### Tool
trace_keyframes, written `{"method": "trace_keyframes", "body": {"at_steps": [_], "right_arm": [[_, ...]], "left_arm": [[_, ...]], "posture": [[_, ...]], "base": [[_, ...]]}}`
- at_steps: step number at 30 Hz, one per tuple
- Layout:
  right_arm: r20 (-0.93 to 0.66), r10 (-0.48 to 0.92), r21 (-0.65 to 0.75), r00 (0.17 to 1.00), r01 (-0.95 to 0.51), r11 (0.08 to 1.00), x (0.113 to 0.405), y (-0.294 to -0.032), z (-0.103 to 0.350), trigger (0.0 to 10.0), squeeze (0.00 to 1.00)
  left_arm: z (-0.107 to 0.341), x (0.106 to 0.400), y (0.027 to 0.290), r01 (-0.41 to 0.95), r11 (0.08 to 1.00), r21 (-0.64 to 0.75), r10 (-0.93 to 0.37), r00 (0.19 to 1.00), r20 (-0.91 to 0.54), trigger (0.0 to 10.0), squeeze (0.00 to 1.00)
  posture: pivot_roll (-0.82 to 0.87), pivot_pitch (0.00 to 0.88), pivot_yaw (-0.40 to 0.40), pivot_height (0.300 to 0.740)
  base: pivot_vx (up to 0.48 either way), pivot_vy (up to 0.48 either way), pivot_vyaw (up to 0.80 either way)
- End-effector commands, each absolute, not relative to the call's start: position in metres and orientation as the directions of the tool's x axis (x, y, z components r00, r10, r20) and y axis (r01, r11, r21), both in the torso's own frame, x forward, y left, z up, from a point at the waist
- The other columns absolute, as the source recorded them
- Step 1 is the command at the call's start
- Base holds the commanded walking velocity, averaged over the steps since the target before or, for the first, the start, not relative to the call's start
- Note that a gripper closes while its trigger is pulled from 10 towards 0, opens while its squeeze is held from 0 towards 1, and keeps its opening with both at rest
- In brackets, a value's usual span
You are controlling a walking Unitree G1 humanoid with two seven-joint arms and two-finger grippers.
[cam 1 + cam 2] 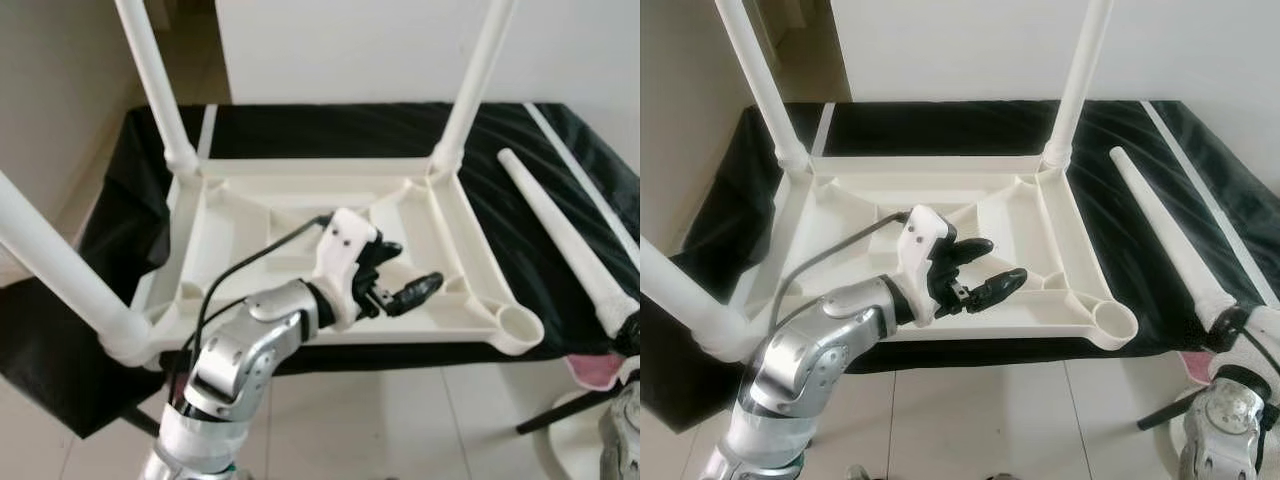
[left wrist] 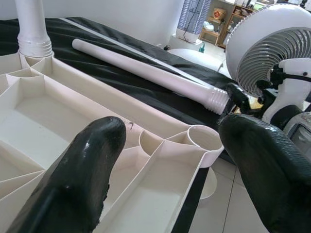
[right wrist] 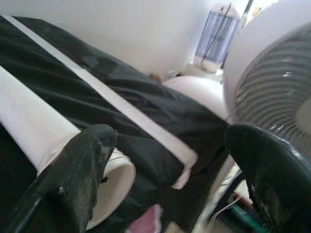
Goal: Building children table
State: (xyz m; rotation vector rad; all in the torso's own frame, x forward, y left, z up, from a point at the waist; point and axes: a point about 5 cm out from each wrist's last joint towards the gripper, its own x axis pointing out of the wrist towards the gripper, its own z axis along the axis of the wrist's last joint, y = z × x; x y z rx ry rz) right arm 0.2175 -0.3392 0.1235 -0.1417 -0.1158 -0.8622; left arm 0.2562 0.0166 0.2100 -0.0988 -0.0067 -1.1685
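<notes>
The white plastic children's table lies upside down on a black cloth. Three legs stand in its corners: far left, far right and near left. The near right socket is an empty ring. A loose white leg lies on the cloth to the right of the table. My left gripper hovers open over the table's near rim, holding nothing and facing that socket. My right gripper is open at the loose leg's ribbed near end, which lies against one finger.
The black cloth covers a low surface with a white stripe along its right side. A white fan stands on the tiled floor beyond the table's right corner. Pale walls close off the back and left.
</notes>
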Motion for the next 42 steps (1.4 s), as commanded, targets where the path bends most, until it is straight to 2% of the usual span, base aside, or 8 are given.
{"method": "trace_keyframes", "body": {"at_steps": [1,8,17,22,23,26,30,42], "right_arm": [[0.131,-0.750,-0.033,0.649,0.758,0.651,0.217,-0.343,0.119,10.0,0.00],[0.064,-0.680,0.078,0.730,0.676,0.733,0.233,-0.346,0.114,10.0,0.00],[0.047,-0.661,0.082,0.749,0.657,0.749,0.237,-0.345,0.112,10.0,0.00],[0.015,-0.596,0.075,0.803,0.593,0.802,0.241,-0.334,0.103,10.0,0.00],[-0.017,-0.514,0.054,0.858,0.514,0.856,0.244,-0.320,0.095,10.0,0.00],[-0.017,-0.514,0.054,0.858,0.514,0.856,0.244,-0.320,0.095,10.0,0.00],[-0.055,-0.392,-0.007,0.918,0.392,0.920,0.246,-0.304,0.085,10.0,0.00],[0.099,-0.295,0.003,0.950,0.296,0.955,0.248,-0.290,0.107,10.0,0.00]], "left_arm": [[0.212,0.256,0.015,0.925,0.376,-0.060,-0.923,0.380,0.061,10.0,0.00],[0.214,0.256,0.013,0.926,0.373,-0.055,-0.924,0.376,0.065,10.0,0.00],[0.214,0.256,0.013,0.926,0.373,-0.053,-0.924,0.376,0.067,10.0,0.00],[0.214,0.256,0.014,0.925,0.377,-0.054,-0.923,0.380,0.069,10.0,0.00],[0.215,0.256,0.013,0.925,0.375,-0.053,-0.923,0.378,0.072,10.0,0.00],[0.215,0.256,0.013,0.925,0.375,-0.053,-0.923,0.378,0.072,10.0,0.00],[0.216,0.256,0.012,0.926,0.374,-0.054,-0.923,0.377,0.074,10.0,0.00],[0.217,0.256,0.011,0.926,0.373,-0.059,-0.923,0.377,0.084,10.0,0.00]], "posture": [[-0.06,0.073,0.004,0.740],[-0.05,0.062,0.003,0.740],[-0.05,0.059,0.000,0.740],[-0.05,0.053,-0.001,0.740],[-0.05,0.051,0.000,0.740],[-0.05,0.051,0.000,0.740],[-0.06,0.050,-0.003,0.740],[-0.07,0.057,-0.006,0.740]], "base": [[0.000,0.000,0.00],[0.000,0.000,0.00],[0.000,0.000,0.00],[0.000,0.000,0.00],[0.000,0.000,0.00],[0.000,0.000,0.00],[0.000,0.000,0.00],[0.000,0.000,0.00]]}}
